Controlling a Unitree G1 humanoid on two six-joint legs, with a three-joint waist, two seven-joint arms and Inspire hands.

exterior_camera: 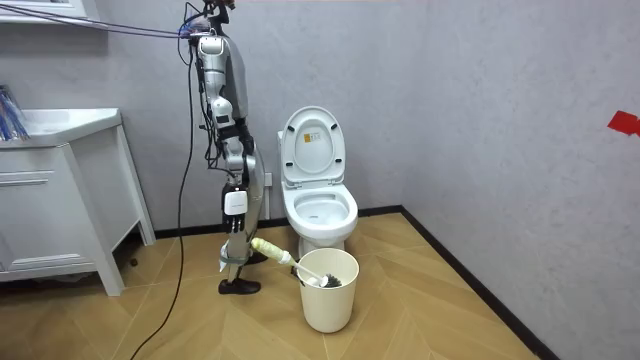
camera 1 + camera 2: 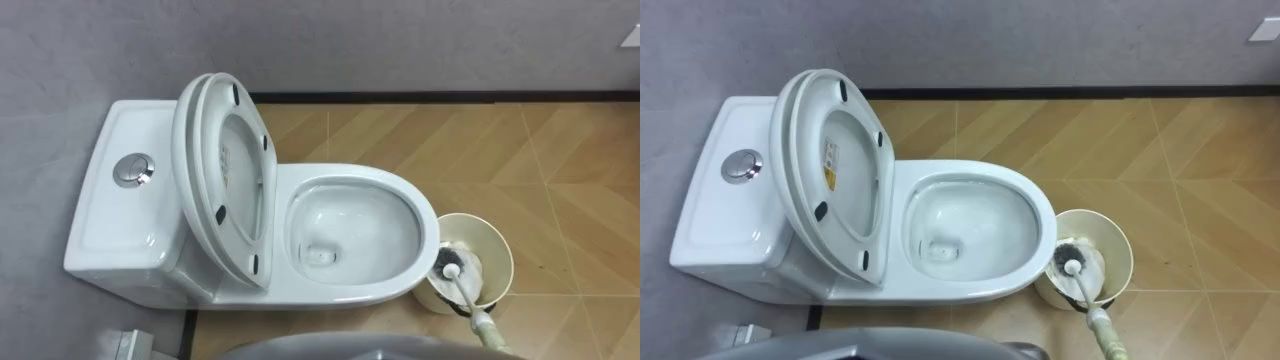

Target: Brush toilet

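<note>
Right hand (image 1: pixel 238 246): seen in the room view at the upper end of the toilet brush handle, low beside the robot's leg. Whether its fingers are clamped on the handle cannot be told.

Toilet brush (image 2: pixel 462 293): slanted, with the dark bristle head down inside the cream pail (image 2: pixel 498 243) and the handle leaning out over the rim.

Pail: on the floor just beside the front of the toilet (image 2: pixel 350 172); contact cannot be judged.

Toilet: seat and lid (image 2: pixel 222 170) raised against the tank.

Robot: stands at the toilet's side, facing it.
</note>
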